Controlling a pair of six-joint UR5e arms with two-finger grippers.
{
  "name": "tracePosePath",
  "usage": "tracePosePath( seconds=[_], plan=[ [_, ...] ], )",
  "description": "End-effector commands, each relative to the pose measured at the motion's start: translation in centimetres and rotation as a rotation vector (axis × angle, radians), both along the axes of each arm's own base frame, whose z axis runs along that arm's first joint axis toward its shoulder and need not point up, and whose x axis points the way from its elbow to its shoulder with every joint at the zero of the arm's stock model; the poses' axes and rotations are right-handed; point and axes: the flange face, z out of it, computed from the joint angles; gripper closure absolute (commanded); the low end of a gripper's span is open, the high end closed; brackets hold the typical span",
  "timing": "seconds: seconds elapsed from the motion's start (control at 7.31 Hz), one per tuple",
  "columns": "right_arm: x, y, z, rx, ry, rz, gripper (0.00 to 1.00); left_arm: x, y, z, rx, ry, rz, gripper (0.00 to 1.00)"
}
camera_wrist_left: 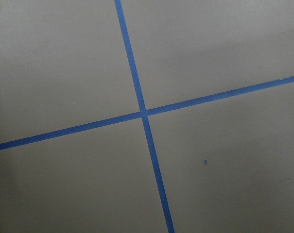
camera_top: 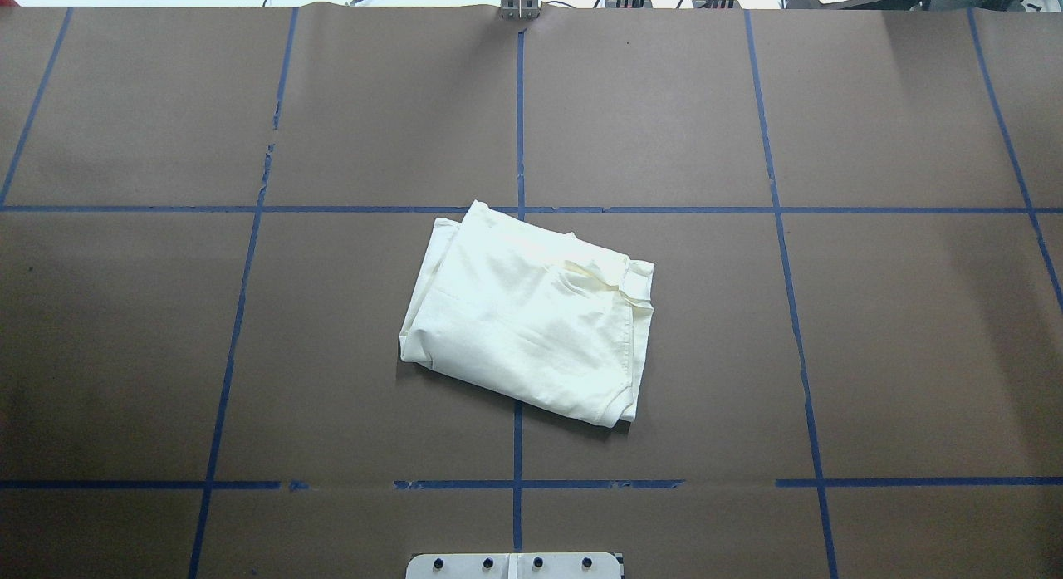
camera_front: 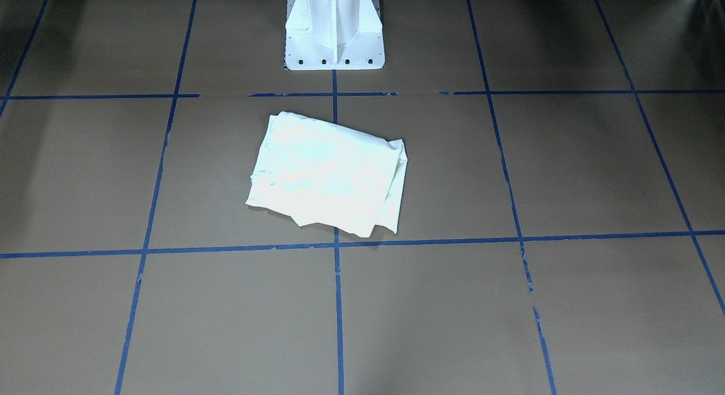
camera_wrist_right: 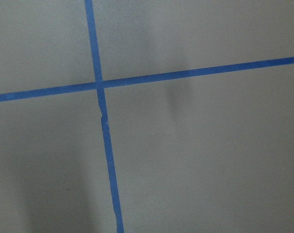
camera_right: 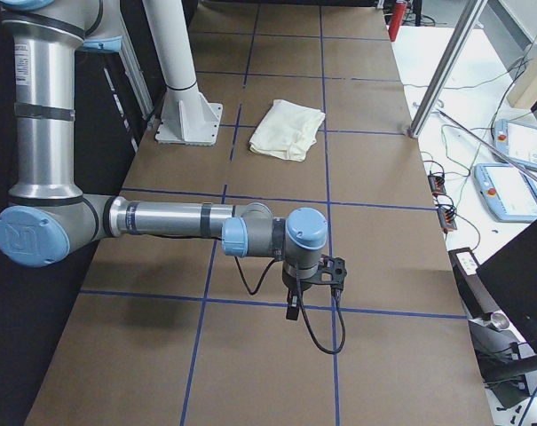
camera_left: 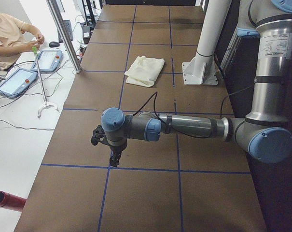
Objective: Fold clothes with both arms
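Nearest me, the grey-and-silver left arm [camera_left: 194, 128] reaches low over the brown paper-covered counter [camera_top: 913, 355] and its blue tape grid [camera_top: 519, 122], well out from the white pedestal base [camera_left: 200, 72]. Its black left fingers [camera_left: 115, 158] point down; I cannot tell whether they are wide or narrow. The same goes for the right arm [camera_right: 170, 219] and its right fingers [camera_right: 291, 309], out on the pedestal's other side. Further on, the cream long-sleeved T-shirt [camera_top: 527, 321] lies folded, plain side up, just in front of the pedestal, well apart from both arms.
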Motion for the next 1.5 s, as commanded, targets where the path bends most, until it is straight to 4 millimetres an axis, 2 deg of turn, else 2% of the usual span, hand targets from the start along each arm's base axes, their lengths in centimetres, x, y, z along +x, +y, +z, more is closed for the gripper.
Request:
tracePosePath(
  seconds=[0.0,0.14,1.37],
  plan=[
    [-0.6,0.8,0.6,-0.01,0.005,-0.016,0.0,0.1,0.0,0.0,0.0,-0.001,0.001,0.0],
    [-0.6,1.1,-1.3,0.022,-0.004,-0.016,0.0,0.1,0.0,0.0,0.0,-0.001,0.001,0.0],
    [-1.6,1.0,-1.3,0.021,-0.01,-0.037,0.0,0.2,-0.3,-0.7,0.028,0.0,0.004,0.0]
  ],
)
